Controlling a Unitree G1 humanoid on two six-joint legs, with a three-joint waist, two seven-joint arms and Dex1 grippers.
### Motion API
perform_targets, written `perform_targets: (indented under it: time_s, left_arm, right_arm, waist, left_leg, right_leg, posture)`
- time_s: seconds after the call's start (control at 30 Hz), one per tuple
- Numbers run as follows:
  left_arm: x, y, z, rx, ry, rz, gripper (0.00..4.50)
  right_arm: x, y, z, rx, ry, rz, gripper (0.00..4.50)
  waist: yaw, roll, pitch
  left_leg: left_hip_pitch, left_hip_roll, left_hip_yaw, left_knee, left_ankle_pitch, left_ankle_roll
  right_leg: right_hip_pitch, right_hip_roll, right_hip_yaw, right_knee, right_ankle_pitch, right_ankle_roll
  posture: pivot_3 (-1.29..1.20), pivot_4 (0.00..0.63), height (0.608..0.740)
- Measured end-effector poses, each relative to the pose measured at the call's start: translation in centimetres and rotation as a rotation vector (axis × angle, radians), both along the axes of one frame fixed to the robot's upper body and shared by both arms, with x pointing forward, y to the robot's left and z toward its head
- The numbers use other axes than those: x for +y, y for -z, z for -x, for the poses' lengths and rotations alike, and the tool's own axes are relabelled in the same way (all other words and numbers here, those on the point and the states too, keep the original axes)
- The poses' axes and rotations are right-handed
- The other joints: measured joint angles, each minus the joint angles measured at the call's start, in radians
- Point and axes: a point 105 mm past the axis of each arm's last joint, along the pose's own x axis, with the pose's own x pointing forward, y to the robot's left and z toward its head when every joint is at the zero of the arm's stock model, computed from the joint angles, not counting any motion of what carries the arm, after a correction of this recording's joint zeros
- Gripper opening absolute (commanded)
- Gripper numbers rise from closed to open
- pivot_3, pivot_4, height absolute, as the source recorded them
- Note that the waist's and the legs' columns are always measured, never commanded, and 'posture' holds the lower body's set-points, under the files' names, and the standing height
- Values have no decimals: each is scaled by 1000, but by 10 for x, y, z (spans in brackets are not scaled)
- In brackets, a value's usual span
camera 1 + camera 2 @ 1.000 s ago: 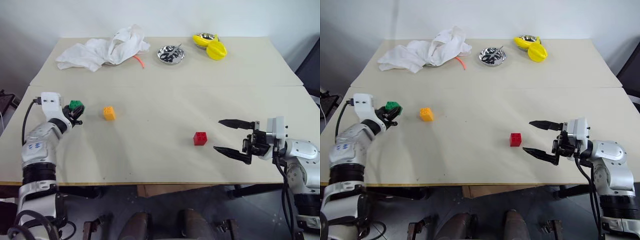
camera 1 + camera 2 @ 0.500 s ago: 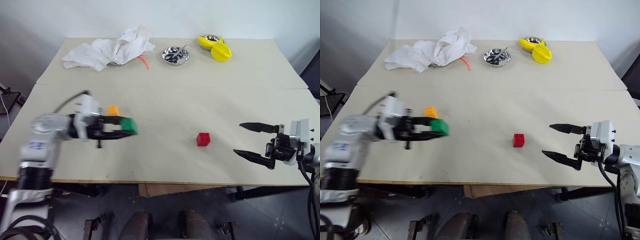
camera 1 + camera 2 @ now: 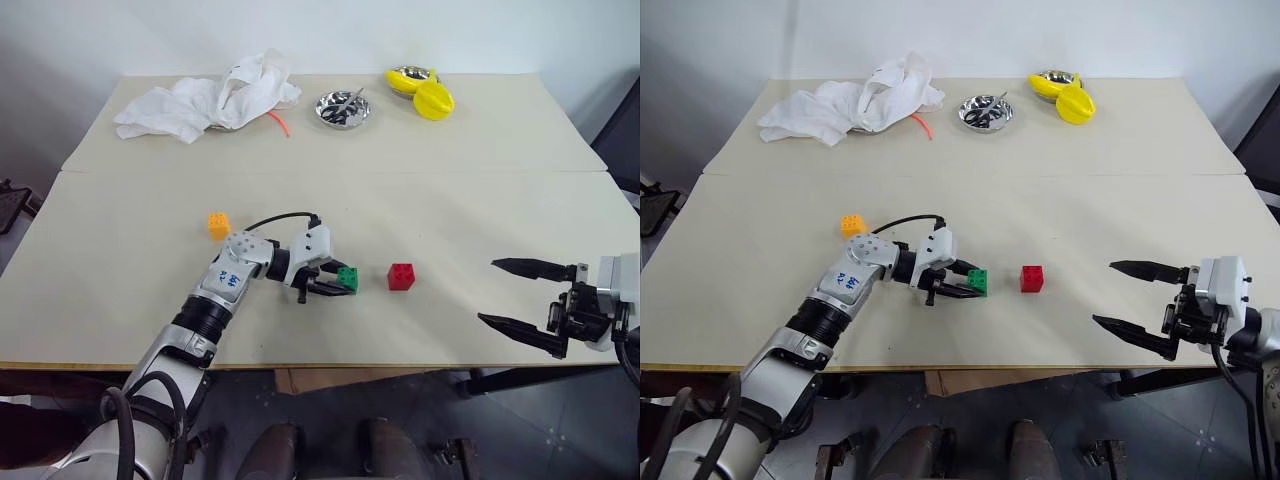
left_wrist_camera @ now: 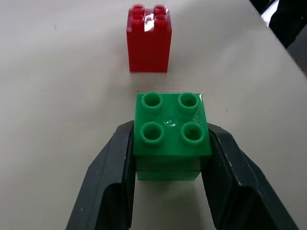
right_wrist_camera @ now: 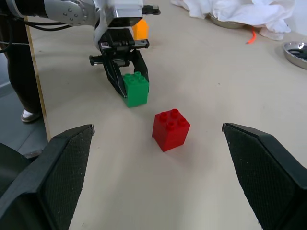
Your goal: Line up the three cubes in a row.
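My left gripper [image 3: 340, 281] is shut on the green cube [image 3: 347, 278], holding it just left of the red cube [image 3: 401, 276] near the middle of the table. In the left wrist view the green cube [image 4: 171, 134] sits clamped between both black fingers, studs up, with the red cube [image 4: 148, 37] a short gap beyond it. The orange cube [image 3: 218, 225] rests on the table farther left, behind my left forearm. My right gripper [image 3: 520, 296] hangs open at the table's right front edge, well clear of the cubes. The right wrist view shows the red cube [image 5: 171, 129] and the green cube [image 5: 135, 88].
A crumpled white cloth [image 3: 208, 97] lies at the back left with an orange strip beside it. A small metal bowl [image 3: 342, 108] holding scissors stands at the back centre. A yellow round object [image 3: 430, 97] rests by another bowl at the back right.
My left arm has swung from the table's left edge rightward past the orange cube, carrying the green cube to just beside the red one. My right gripper has drawn back to the right, still open.
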Motion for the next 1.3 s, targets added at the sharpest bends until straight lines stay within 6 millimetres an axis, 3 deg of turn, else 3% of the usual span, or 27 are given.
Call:
perform_targets:
  time_s: [0.33,0.6,0.9,1.2,1.3]
  left_arm:
    - [-1,1,-1,-18,3,-10,1495]
    - [1,-4,-16,-23,-4,-24,1495]
    - [2,-2,-11,-5,63,-27,1495]
    - [0,-1,-15,34,12,6,4388]
    - [5,-17,-15,-38,39,41,4452]
  right_arm:
    - [2,-1,1,-8,20,-8,4500]
    - [3,-3,1,-10,18,-15,4500]
    - [3,0,2,-3,20,-28,4500]
    - [4,4,3,6,24,-41,4500]
    - [7,5,2,4,12,-46,4500]
  waist:
    - [0,0,0]
    - [1,0,0]
    - [1,0,0]
    - [0,0,0]
    - [-1,-1,0]
  left_leg:
    - [0,0,0,0,0,0]
    - [0,0,0,1,0,0]
    - [0,0,0,1,0,0]
    - [0,0,0,1,0,0]
    - [0,0,0,1,0,0]
  right_leg:
    - [0,0,0,0,0,0]
    - [1,0,0,0,0,0]
    - [1,0,-1,0,0,0]
    - [0,0,0,1,0,0]
    - [0,0,0,1,0,0]
  posture:
    - [0,150,740]
    - [0,150,740]
    - [0,150,740]
    - [0,150,740]
    - [0,150,740]
